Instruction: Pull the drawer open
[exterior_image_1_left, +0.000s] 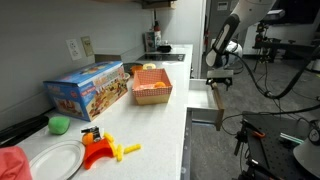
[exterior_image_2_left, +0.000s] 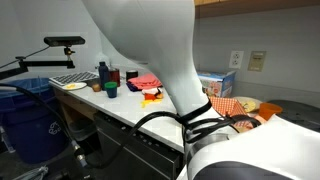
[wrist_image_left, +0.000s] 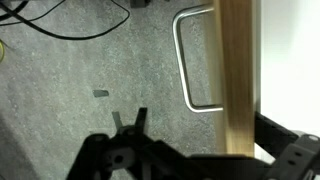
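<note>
The drawer (exterior_image_1_left: 204, 100) sticks out from the counter's front edge, pulled partly out. In the wrist view I look down on its light wood-toned rim (wrist_image_left: 238, 80) and its metal loop handle (wrist_image_left: 188, 60) over the grey floor. My gripper (exterior_image_1_left: 218, 82) hangs just above the drawer's front end. In the wrist view the gripper (wrist_image_left: 203, 128) is open. One finger is out beyond the handle and apart from it, the other is on the drawer's inner side. The front panel and handle lie between them. In the exterior view filled by the arm, the drawer is hidden.
On the counter stand an orange woven basket (exterior_image_1_left: 152, 86), a colourful toy box (exterior_image_1_left: 90, 88), a green cup (exterior_image_1_left: 60, 124), a white plate (exterior_image_1_left: 45, 160) and an orange toy (exterior_image_1_left: 100, 150). Cables and equipment (exterior_image_1_left: 280, 60) stand beyond the arm. A blue bin (exterior_image_2_left: 30, 115) stands by the counter.
</note>
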